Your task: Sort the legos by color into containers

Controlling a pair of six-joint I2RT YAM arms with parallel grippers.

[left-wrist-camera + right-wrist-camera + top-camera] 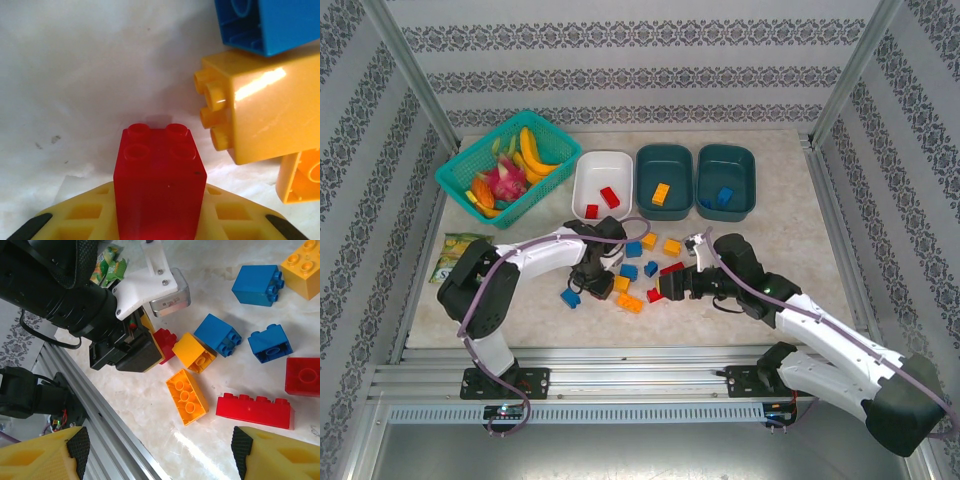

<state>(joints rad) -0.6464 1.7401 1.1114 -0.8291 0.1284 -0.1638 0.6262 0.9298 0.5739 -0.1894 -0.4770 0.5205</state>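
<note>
While white tub (582,172) holds red legos (609,197), teal tubs (642,168) orange and blue, left gripper (159,225) pinches a red lego (159,170); right gripper (160,450) gapes.

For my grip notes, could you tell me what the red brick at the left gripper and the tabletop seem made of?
The red brick: likely hard moulded plastic, glossy, given crisp studs and soft sheen. The tabletop: smooth, pale, faintly veined, reflective; stone or laminate, cannot tell which.

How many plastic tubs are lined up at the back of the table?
3. The white tub is on the left, the middle teal tub is beside it, and the right teal tub ends the row. None looks hidden.
</note>
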